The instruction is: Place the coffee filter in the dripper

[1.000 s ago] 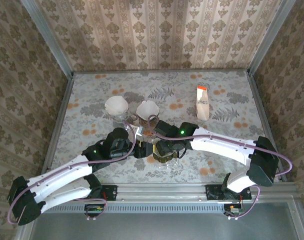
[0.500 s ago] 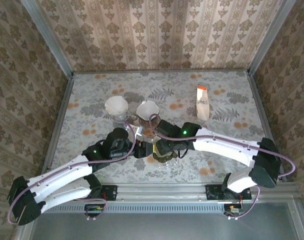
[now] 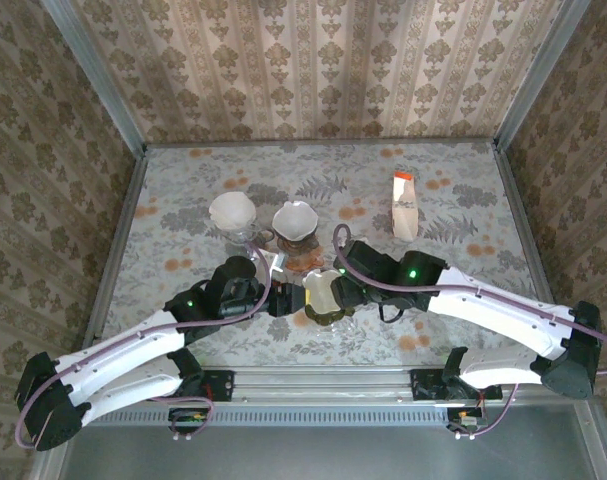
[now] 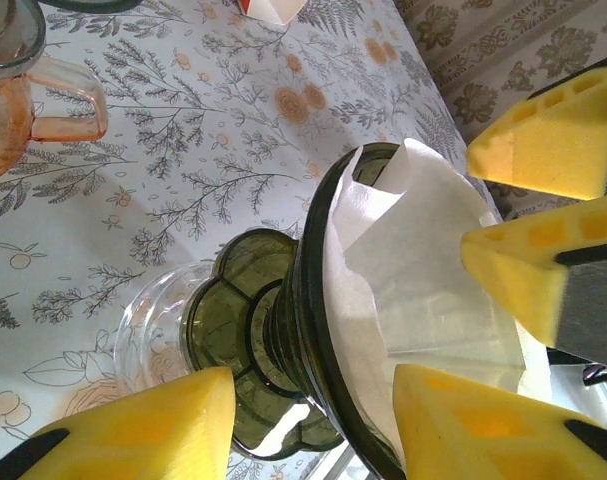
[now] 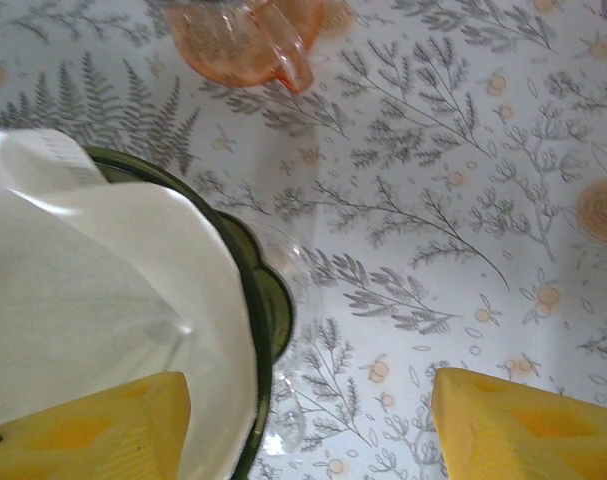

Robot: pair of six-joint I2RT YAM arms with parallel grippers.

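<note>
Dark green glass dripper [image 3: 324, 308] stands close to the near edge of the table [image 3: 463, 170], about midway between the left and right edges, on what looks like a clear glass dish [image 4: 148, 320]. White paper coffee filter [image 4: 423, 260] is already inside the dripper cone, point down toward the stem, its long axis in line with the dripper's. One corner of paper sticks up past the rim, so seating looks loose rather than pressed home. Left hand [image 4: 313, 400] comes in from the left-edge side, partly closed round the dripper. One yellow pad is by the lobed foot and the other against the rim, which reads as a bracing hold. Right hand [image 5: 311, 400] is spread wide and holds nothing, just beside the dripper on the right-edge side. In the right wrist view the filter lies off under one finger, while the gap between the fingers is over bare table. So the paper is to the side of that hand, not between its fingers. Judgement: placement is nearly done. If a tuck is needed, the right hand is the free one and must shift toward the left edge to get over the cone mouth. Peach glass handled jug [image 5: 248, 35] sits just beyond the dripper toward the far edge, apart from it.
</note>
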